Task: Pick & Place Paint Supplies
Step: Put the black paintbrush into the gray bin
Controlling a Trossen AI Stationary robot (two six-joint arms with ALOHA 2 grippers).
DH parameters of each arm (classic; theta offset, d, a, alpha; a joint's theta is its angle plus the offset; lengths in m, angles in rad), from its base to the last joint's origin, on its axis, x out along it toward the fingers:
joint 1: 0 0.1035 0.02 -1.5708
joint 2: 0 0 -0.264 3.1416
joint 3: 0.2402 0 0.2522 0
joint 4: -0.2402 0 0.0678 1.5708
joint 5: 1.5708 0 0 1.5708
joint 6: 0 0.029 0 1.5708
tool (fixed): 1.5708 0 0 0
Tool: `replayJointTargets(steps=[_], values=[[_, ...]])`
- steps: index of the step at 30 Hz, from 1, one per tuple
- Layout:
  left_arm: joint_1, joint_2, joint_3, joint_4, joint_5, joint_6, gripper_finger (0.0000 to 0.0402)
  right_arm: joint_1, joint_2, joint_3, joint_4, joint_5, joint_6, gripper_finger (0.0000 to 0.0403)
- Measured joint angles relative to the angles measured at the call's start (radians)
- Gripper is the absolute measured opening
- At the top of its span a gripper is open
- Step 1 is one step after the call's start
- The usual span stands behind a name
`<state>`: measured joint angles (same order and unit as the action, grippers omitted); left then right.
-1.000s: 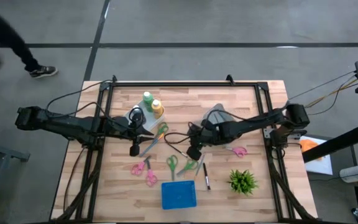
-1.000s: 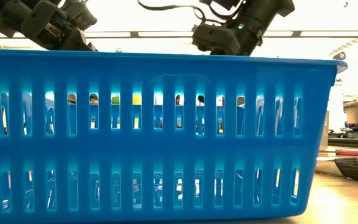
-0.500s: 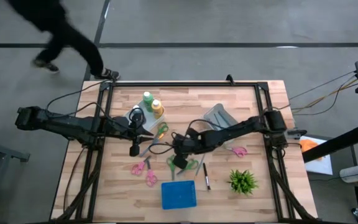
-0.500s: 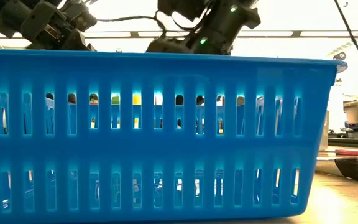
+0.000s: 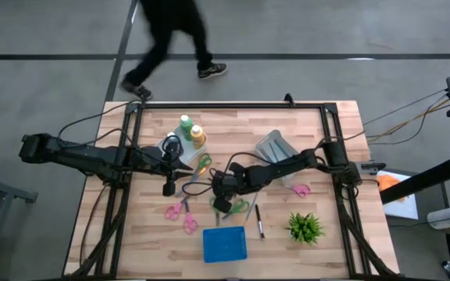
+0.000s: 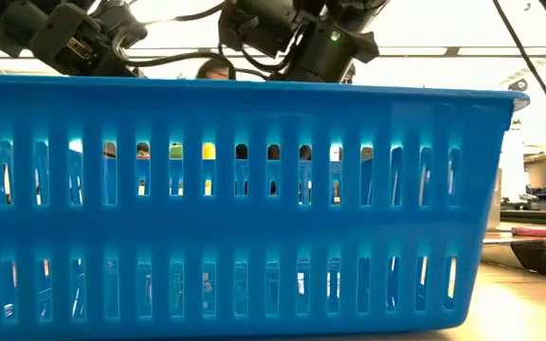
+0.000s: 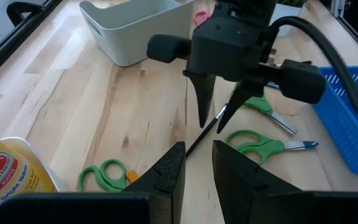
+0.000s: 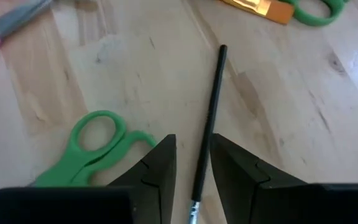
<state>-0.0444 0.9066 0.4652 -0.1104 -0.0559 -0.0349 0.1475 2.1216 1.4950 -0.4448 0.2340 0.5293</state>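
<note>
My right gripper (image 5: 220,204) hangs low over the middle of the table, open and slanting down. Its fingers stand on either side of a thin dark-handled brush (image 8: 211,106) that lies flat on the wood, also in the left wrist view (image 7: 202,134). I see no touch. A green bottle (image 5: 185,124) and a yellow-orange bottle (image 5: 198,136) stand upright at the far left of the table. Another dark brush (image 5: 259,222) lies near the plant. My left gripper (image 5: 169,187) waits open at the left, holding nothing.
A blue slotted basket (image 5: 225,244) sits at the near edge and a grey bin (image 5: 276,146) at the far right. Green scissors (image 8: 89,149) and pink scissors (image 5: 180,212) lie around the brush. A potted plant (image 5: 305,227) stands near right. A person walks beyond the far edge.
My right gripper has swung toward the table's left and near edge and sunk lower, coming down over the dark brush, its fingers keeping the same gap. Behind the table a person has walked from left to right.
</note>
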Motion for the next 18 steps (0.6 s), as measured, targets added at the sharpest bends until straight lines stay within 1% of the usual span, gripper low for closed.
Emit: replayJointTargets(steps=[5, 9, 18], values=[[0.000, 0.000, 0.000, 0.000, 0.000, 0.000, 0.0082, -0.025, -0.001, -0.001, -0.001, -0.008, -0.042, 0.0097], [0.000, 0.000, 0.000, 0.000, 0.000, 0.000, 0.0082, -0.041, 0.003, -0.001, 0.011, -0.055, -0.043, 0.0097], [0.000, 0.000, 0.000, -0.003, 0.000, 0.000, 0.0082, -0.046, 0.021, -0.011, 0.033, -0.054, -0.043, 0.0097]])
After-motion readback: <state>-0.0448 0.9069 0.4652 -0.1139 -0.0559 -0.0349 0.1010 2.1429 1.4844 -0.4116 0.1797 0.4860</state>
